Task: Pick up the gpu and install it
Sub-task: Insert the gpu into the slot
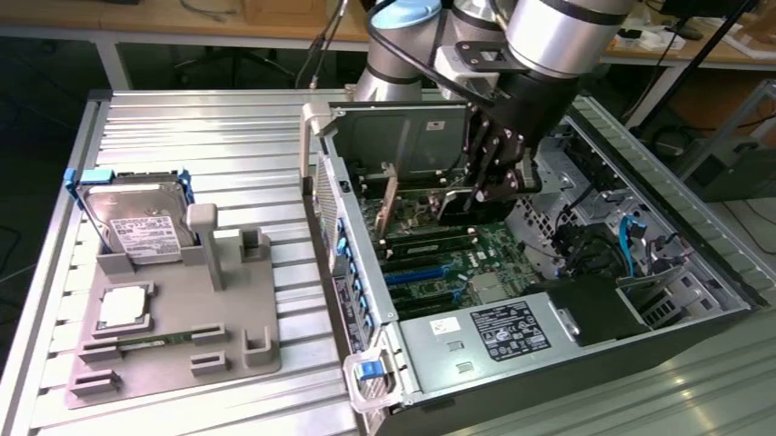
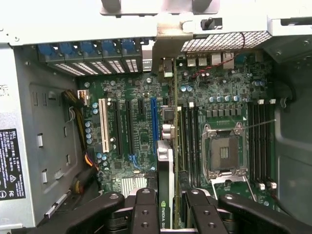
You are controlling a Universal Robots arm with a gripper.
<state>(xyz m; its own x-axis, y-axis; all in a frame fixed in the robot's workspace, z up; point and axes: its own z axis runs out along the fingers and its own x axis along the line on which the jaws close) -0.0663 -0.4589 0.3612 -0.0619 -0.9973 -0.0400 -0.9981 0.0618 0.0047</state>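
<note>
- The claw [image 2: 170, 207] is down inside the open computer case [image 1: 363, 300] and is clamped on the gpu [image 2: 165, 165], one black finger [image 2: 145, 209] on each flat side of the card.
- The gpu stands thin edge up, so the wrist view pretty much just gets its top edge with a little green label near the claw.
- The card runs across the motherboard [image 2: 139, 136] toward the slotted rear wall of the case, and its silver bracket end [image 2: 168, 46] is still short of that wall.
- It sits just beside the long blue slot [image 2: 154, 117], between that slot and the black memory slots [image 2: 190, 141]. Can't tell whether its bottom edge is actually in a slot.
- The bare processor socket [image 2: 224, 151] is further along the board, well clear of the card.
- The case lies on its side on the ribbed metal desk [image 1: 206, 136], taking up the half toward the exterior view's right.
- Near the desk's edge at the exterior view's left is a grey holder tray [image 1: 231, 318]. A silver hard drive [image 1: 140, 227] stands in its back corner and a square chip [image 1: 124, 307] lies flat in front of it.
</note>
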